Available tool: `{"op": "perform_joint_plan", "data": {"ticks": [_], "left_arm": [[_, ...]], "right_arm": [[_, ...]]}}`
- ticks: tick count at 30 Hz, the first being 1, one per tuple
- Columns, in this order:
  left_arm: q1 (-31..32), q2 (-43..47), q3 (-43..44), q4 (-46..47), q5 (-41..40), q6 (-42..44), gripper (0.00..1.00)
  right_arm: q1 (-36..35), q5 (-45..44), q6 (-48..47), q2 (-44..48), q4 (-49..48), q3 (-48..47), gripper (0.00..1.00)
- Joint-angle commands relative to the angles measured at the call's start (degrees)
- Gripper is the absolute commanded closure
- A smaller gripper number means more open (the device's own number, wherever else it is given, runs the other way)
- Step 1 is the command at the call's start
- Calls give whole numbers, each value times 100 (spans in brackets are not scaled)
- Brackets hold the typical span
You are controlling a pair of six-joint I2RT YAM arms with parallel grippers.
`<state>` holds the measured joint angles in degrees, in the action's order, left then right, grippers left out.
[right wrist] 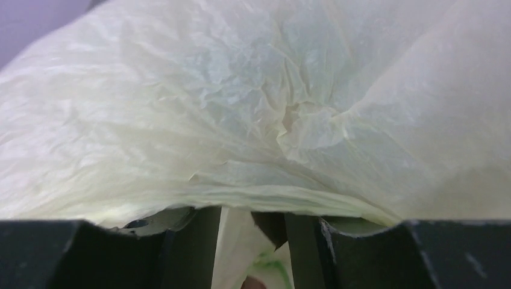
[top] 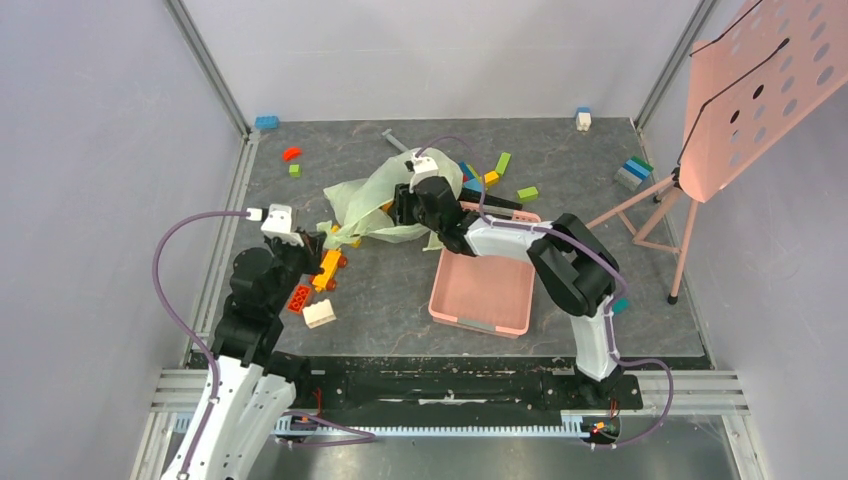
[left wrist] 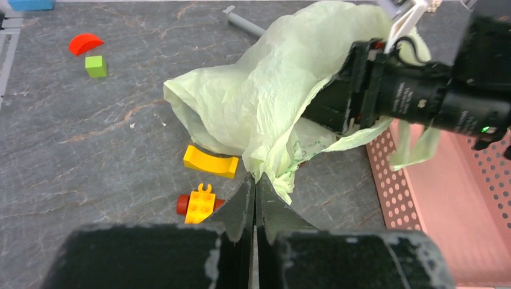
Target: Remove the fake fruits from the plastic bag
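Note:
The pale green plastic bag [top: 375,195] lies crumpled at the table's middle. It also shows in the left wrist view [left wrist: 265,90] and fills the right wrist view [right wrist: 241,102]. My left gripper [top: 322,238] [left wrist: 255,179] is shut, pinching the bag's near left edge. My right gripper [top: 400,207] [right wrist: 252,217] is pushed into the bag from the right. Its jaws stand a little apart with bag film and something dark between them, and the tips are covered. No fake fruit shows clearly. A reddish and green patch [right wrist: 260,280] shows low between the right fingers.
A pink perforated basket [top: 482,290] [left wrist: 434,198] sits right of the bag. A yellow arch block [left wrist: 211,161] and a yellow-red block [left wrist: 199,203] lie by the left gripper. A red block [top: 298,297], a white block [top: 320,313] and other blocks are scattered about. A pink stand [top: 760,85] is at the far right.

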<state>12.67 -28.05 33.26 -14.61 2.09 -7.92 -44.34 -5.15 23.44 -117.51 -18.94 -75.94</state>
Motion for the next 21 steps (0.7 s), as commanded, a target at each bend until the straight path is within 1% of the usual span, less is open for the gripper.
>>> {"op": "perform_joint_plan", "data": {"ticks": [1, 7, 13, 17, 19, 20, 21], "left_arm": [[-19, 123, 244, -373, -113, 388, 98], [-19, 125, 220, -458, 37, 384, 98], [-19, 168, 204, -553, 80, 447, 98], [-19, 193, 258, -616, 158, 458, 97], [-19, 219, 336, -640, 171, 404, 78], [-19, 240, 363, -639, 165, 340, 64], [-19, 265, 408, -616, 161, 274, 47]], "right_arm": [[-54, 352, -266, 504, -207, 192, 56], [-275, 280, -684, 735, -64, 326, 57], [-301, 136, -787, 1095, 68, 435, 59], [-300, 82, -727, 1073, 466, 240, 59], [-306, 151, -671, 1088, 510, 252, 59], [-304, 171, -671, 1098, 506, 267, 58], [-304, 172, -660, 1116, 519, 272, 58]]}}
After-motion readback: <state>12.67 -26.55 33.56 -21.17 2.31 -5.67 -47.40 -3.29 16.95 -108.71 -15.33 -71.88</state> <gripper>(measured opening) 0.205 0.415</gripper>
